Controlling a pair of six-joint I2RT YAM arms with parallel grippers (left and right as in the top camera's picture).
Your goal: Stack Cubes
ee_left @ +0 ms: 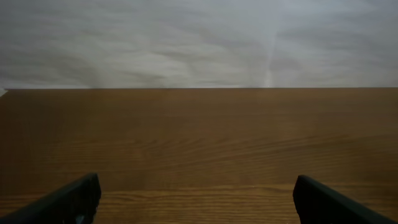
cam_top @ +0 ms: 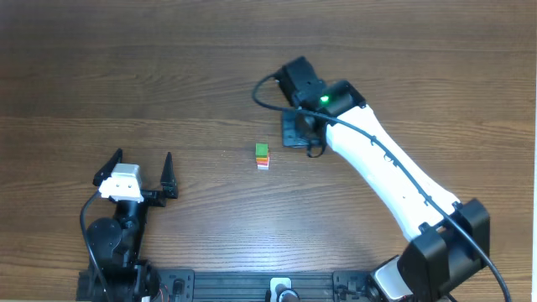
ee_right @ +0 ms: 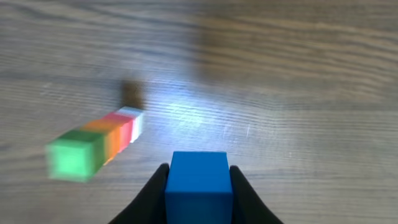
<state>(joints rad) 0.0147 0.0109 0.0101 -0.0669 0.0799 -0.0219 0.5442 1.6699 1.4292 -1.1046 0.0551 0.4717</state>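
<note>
The blue cube sits pinched between the two fingers of the right gripper, held by two opposite flat faces with its top face showing. It hangs above bare wood, just beside the stack, not over it. The stack stands near the middle of the tabletop: green on top, then orange, red and white at the bottom. The cubes look small, hard-edged and light, so I judge them stiff and not fragile. Their faces look smooth, so a square grip on parallel sides, as here, seems the safe hold; a corner grip would likely slip. The tower is tall for its narrow foot and would probably tip at a sideways nudge, so the blue cube wants to come down flat and centred on the green one. The left gripper rests near the tabletop's left front, fingers spread wide and holding nothing. No label, brand or writing can be read on any cube face.
</note>
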